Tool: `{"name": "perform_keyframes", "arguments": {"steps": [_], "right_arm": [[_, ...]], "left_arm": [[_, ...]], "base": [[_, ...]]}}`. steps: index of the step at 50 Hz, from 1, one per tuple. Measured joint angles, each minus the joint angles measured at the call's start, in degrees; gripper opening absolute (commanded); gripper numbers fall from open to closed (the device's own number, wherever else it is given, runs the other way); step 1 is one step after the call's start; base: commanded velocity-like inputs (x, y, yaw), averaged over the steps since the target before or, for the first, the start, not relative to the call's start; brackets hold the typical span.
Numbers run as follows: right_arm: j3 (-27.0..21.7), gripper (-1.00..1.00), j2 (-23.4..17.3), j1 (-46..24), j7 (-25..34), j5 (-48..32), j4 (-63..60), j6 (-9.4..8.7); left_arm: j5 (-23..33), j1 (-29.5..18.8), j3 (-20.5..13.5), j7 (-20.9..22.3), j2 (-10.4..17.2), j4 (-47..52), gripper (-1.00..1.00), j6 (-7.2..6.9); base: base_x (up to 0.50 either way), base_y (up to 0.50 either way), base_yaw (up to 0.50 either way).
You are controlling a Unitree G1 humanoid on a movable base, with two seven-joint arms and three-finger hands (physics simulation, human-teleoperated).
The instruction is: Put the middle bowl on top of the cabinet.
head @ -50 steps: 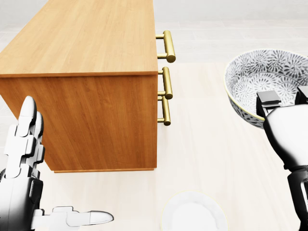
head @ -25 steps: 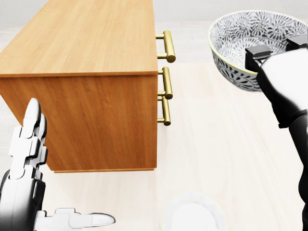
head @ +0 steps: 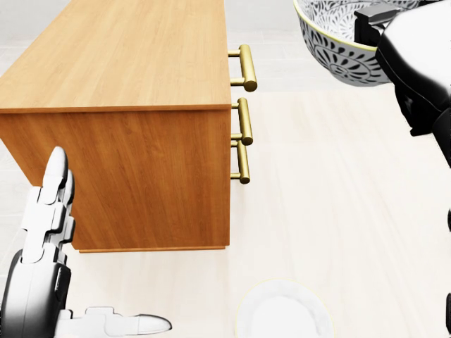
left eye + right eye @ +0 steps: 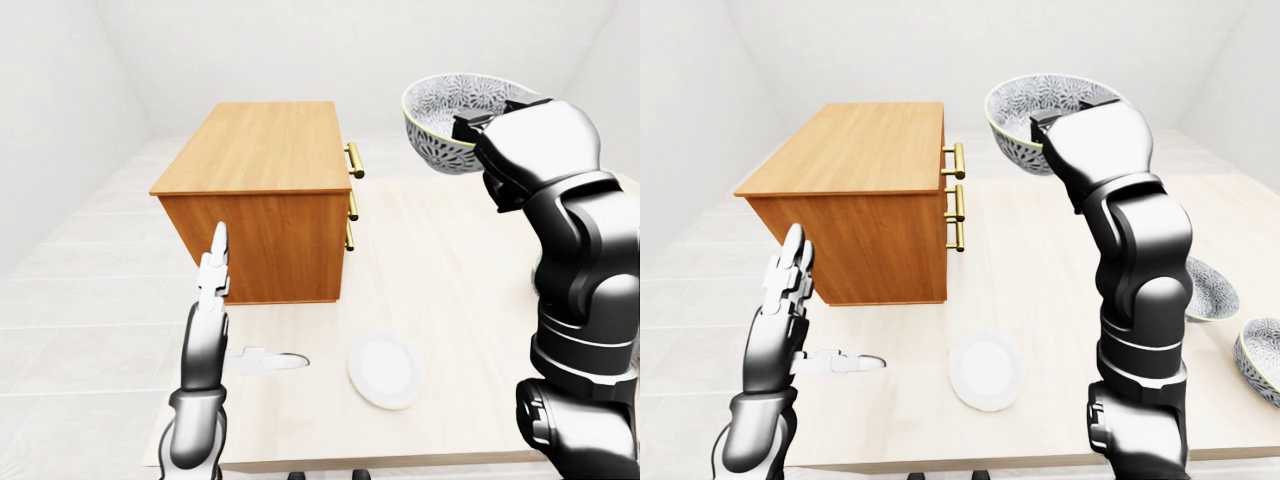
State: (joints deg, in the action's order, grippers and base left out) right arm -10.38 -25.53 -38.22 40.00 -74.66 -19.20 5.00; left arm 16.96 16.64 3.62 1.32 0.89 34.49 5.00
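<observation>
One bowl, black-and-white floral pattern, yellow rim, in right hand

– What lies on the pale table?
– A white plate, flat, low in the right-eye view.
– Anything else?
– Two patterned bowls at that view's right: an upper bowl and a lower bowl cut by the edge, standing apart. Pale floor tiles spread leftward.
</observation>
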Motion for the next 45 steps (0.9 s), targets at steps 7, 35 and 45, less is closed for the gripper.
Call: {"name": "perform_keyframes", "arguments": {"steps": [7,35,45], "right_arm": [[1.33,-1.0,-0.57,-6.7,0.0,0.13,6.53,0.0],[5.95,-1.0,0.6,-25.68,-0.53,-2.08,30.51,0.0],[6.25,-1.0,0.8,-27.31,-0.46,-2.12,32.1,0.0]], "left_arm": [[0.36,0.15,0.13,-0.01,0.11,-0.19,1.0,0.0],[1.31,0.34,0.1,-0.02,0.17,-0.61,1.0,0.0],[1.44,0.35,0.11,-0.03,0.16,-0.63,1.0,0.0]], "base": [[0.0,0.0,0.0],[0.0,0.0,0.0],[0.0,0.0,0.0]]}}
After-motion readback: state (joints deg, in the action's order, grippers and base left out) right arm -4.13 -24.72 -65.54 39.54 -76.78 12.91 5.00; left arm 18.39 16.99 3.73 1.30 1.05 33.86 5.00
